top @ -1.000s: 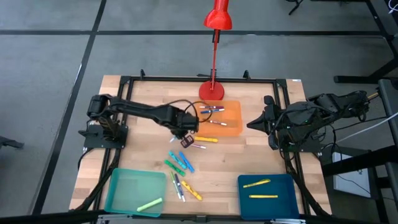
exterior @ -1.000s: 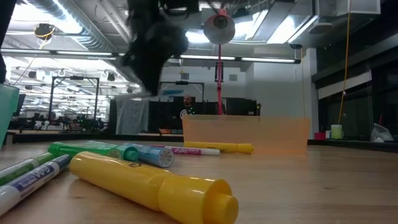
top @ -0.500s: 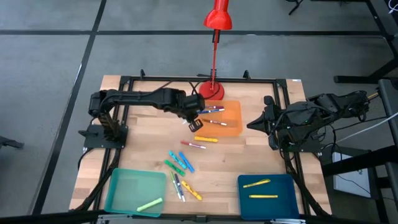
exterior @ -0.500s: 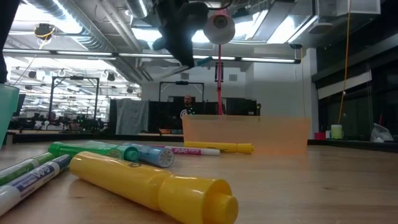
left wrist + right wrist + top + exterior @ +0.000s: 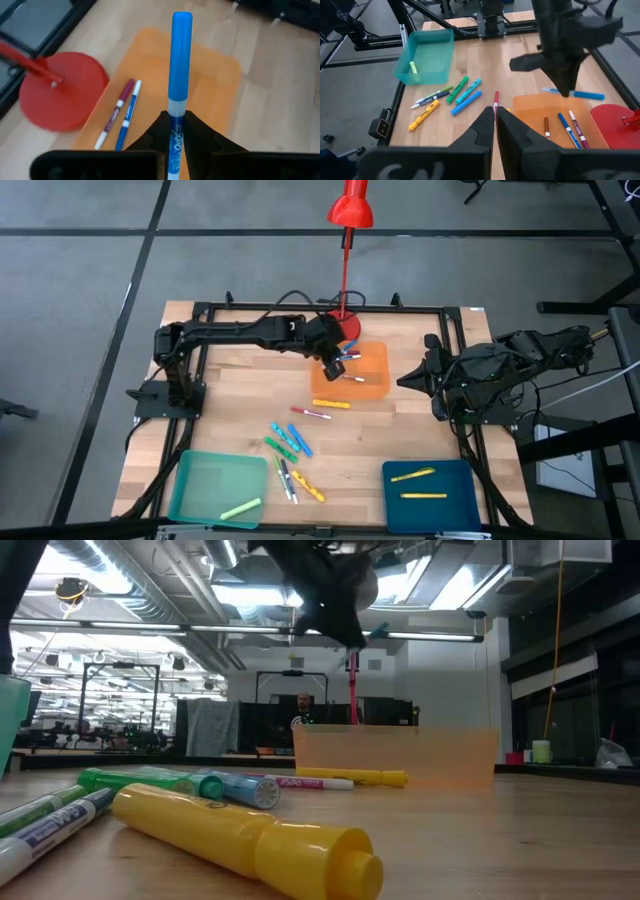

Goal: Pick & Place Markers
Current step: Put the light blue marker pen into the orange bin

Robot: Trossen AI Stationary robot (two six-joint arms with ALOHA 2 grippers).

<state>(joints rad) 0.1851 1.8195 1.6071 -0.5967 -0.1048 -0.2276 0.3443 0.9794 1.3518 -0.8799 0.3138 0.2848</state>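
The left tool [image 5: 176, 131] grips a blue marker [image 5: 180, 65] above the translucent orange tray [image 5: 372, 382], which holds three thin markers. The teal tray [image 5: 200, 480] holds one green marker, the blue tray [image 5: 455, 478] two yellow. The right tool [image 5: 496, 120], parked at the tabletop's right edge, is closed.

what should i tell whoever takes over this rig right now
Left tool is shut on a blue marker, held over the orange tray, not yet released.
Right tool waits at the table's right side, fingers shut, empty.
Done: three markers lie in the orange tray, two yellow ones in the blue tray, one green in the teal tray.
Left: drop the blue marker, then clear the loose markers mid-table.
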